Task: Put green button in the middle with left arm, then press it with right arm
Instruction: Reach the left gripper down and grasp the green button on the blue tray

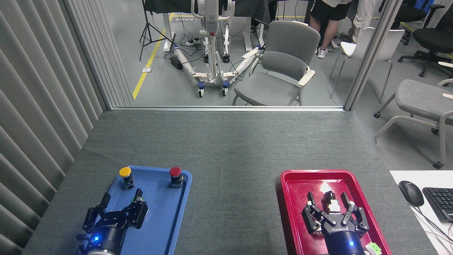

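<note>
Yellow button [125, 172] and red button [175, 172] on blue tray [170, 219], red tray [293, 198], mouse [411, 193], keyboard [440, 202], grey chair [279, 67].

Bright, even light; sharp focus; glare on red tray [293, 198].

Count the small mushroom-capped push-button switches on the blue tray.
3: the yellow-capped switch at the tray's far left, the red-capped switch at its far right, the green button nearer, behind the left gripper's fingers. The green one is mostly hidden.
</note>
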